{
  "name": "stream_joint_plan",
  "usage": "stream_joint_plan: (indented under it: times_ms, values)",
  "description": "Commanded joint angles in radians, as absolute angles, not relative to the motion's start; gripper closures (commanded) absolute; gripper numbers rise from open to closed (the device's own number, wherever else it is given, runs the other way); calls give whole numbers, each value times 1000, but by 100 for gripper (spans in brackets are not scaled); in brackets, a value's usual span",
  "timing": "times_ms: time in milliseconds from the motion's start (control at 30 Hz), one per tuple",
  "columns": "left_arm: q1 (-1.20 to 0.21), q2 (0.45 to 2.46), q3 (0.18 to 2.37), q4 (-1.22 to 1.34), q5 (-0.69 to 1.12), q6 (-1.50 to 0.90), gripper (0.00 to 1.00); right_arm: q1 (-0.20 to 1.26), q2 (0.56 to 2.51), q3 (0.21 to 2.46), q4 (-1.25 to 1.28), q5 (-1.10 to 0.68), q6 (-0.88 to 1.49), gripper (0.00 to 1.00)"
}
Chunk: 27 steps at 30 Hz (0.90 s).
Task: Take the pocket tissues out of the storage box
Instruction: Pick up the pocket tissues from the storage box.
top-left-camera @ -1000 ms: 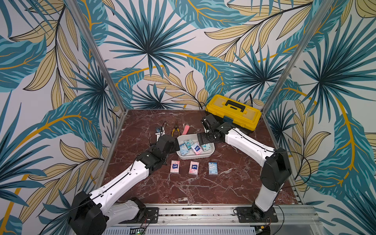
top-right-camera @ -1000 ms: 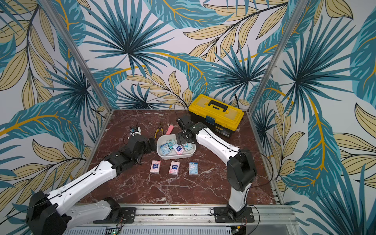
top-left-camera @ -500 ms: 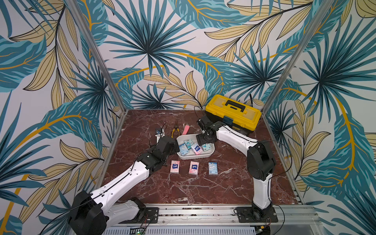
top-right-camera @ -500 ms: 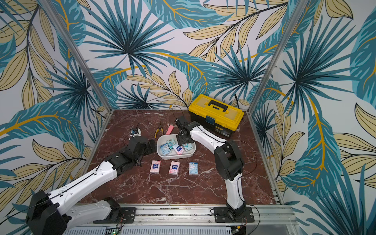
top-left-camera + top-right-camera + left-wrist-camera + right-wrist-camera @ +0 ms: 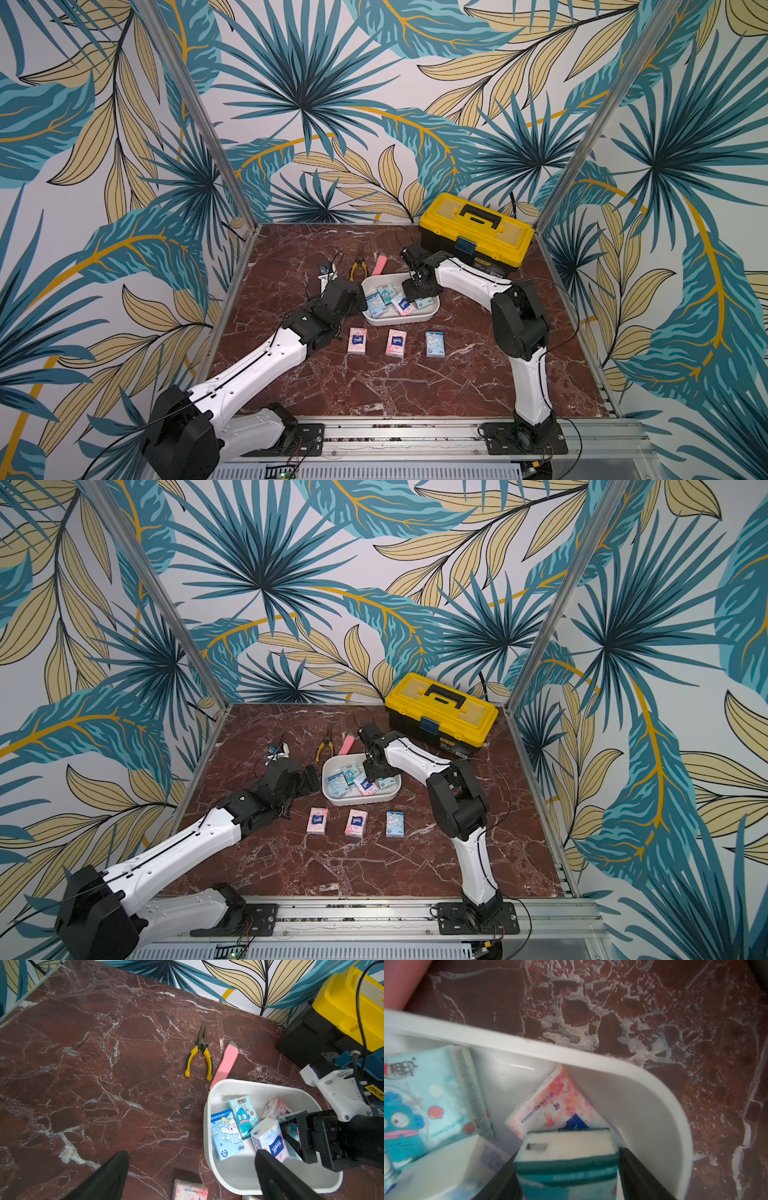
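Marble table (image 5: 374, 386): at 3 o'clock in the box (image 5: 395, 321), right gripper (image 5: 568, 1152) flanks a teal pack (image 5: 564, 1176), long axis along its fingers (image 5: 639, 1172); left gripper (image 5: 193, 1176) gapes at 9 o'clock.

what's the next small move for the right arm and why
Probably close the right tool firmly on the teal packet before any lift: its fingers flank that packet inside the white box, and whether they grip yet is unclear.

right tool (image 5: 417, 296) | lowered into storage box (image 5: 399, 321) | jaws narrowed round teal packet (image 5: 566, 1159)
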State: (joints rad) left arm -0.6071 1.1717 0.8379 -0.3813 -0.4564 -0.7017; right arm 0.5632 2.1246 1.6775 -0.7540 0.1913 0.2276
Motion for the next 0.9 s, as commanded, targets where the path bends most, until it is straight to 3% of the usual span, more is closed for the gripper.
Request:
stream_joint_plan:
  times_ms: [0, 300, 867]
  values:
    - [-603, 1175, 828, -368, -465, -709, 0, 560, 2150, 1692, -778, 183, 228, 30]
    - [-603, 1174, 836, -380, -457, -711, 0, 560, 2108, 1686, -781, 184, 245, 41]
    - [-602, 1164, 856, -384, -442, -692, 0, 558, 1814, 1548, -782, 208, 315, 43]
